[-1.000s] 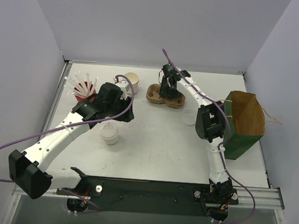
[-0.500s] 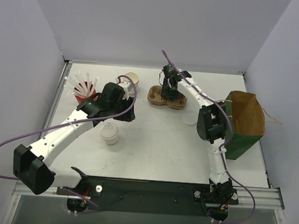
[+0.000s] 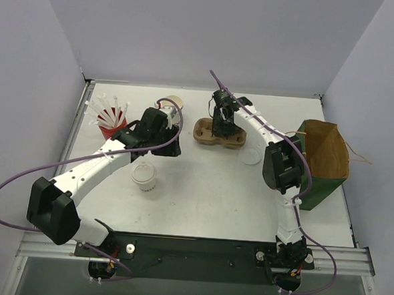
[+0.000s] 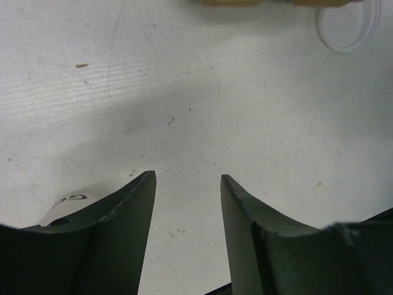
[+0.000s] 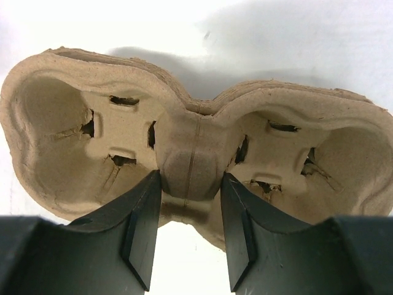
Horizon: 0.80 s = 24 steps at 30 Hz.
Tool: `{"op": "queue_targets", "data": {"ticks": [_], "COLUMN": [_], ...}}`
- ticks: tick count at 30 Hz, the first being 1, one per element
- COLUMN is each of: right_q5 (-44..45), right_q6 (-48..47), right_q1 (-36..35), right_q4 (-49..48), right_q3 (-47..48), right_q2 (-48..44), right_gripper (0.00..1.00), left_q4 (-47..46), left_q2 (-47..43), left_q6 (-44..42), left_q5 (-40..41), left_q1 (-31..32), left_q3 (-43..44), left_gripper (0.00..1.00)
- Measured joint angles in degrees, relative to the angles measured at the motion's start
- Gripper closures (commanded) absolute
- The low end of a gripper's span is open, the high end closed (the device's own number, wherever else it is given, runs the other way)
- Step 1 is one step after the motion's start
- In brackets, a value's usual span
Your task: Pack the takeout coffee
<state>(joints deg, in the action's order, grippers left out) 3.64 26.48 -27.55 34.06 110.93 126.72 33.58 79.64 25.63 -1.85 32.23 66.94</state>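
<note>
The takeout coffee (image 3: 174,100), a white paper cup with a cream rim, stands at the back of the table, half hidden behind my left gripper (image 3: 169,127). In the left wrist view a sliver of the other, lidded cup (image 4: 64,205) with dark print shows just outside the left finger. My left gripper (image 4: 187,179) is open over bare table, with nothing between its fingers. The brown pulp carrier (image 3: 203,128) lies to the right of the cup. My right gripper (image 3: 220,122) is shut on the carrier's (image 5: 61,135) middle ridge, and both wells are empty.
A white cup with a lid (image 3: 144,176) stands in front of my left arm. A red cup of white straws (image 3: 110,119) is at the back left. A flat clear lid (image 3: 250,157) lies right of the carrier. A green and brown paper bag (image 3: 322,162) stands open at the right edge.
My left arm has come down a little, and its gripper still covers part of the cup. The right gripper has closed a little on the carrier's ridge.
</note>
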Motion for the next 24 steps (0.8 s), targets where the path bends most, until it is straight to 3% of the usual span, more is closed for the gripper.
{"op": "queue_targets", "data": {"ticks": [10,11,13,18,24], "right_q5": [-2.4,-2.6,-3.2,-3.7,-4.5], "right_q6": [1.3,1.6,1.9,2.6,3.3], "right_q1": [-6.9,-7.4,-8.3,-8.4,-8.0], "right_q4": [-3.5,-3.5,-3.9,-4.2,-5.0], "right_q3": [-12.7,-13.4,-15.0,-16.4,-16.5], "right_q2": [-6.5,-7.1,-8.4,-10.7,-13.6], "right_gripper": [0.82,0.81,0.67,0.52,0.49], "left_q4": [-4.8,-5.2,-5.9,-7.3,-8.6], "left_q2": [11.3,12.4,14.2,17.5,18.9], "left_q6": [3.6,3.8,3.9,3.9,4.0], "left_q5": [3.1,3.6,4.4,5.1,5.7], "left_q1": [-0.4,-0.5,-0.5,-0.7,-1.0], "left_q3": [3.2,3.7,4.1,5.7,5.9], "left_gripper": [0.52,0.52,0.52,0.52,0.55]}}
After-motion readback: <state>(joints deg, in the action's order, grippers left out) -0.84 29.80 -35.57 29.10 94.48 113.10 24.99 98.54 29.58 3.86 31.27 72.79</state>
